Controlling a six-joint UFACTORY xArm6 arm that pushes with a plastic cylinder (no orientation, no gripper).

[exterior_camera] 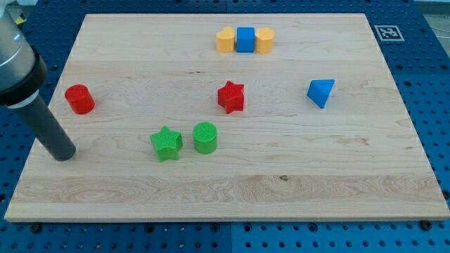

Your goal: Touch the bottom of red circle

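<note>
The red circle (80, 99) is a short red cylinder standing near the left edge of the wooden board (232, 190). My dark rod comes in from the view's upper left, and my tip (63, 154) rests on the board below and slightly left of the red circle. A clear gap lies between the tip and the block; they do not touch.
A green star (166, 143) and a green circle (205, 138) sit side by side at lower middle. A red star (230, 97) is at the centre, a blue triangle (320, 93) at the right. At the top, a blue square (245, 39) stands between two yellow blocks (225, 40) (264, 40).
</note>
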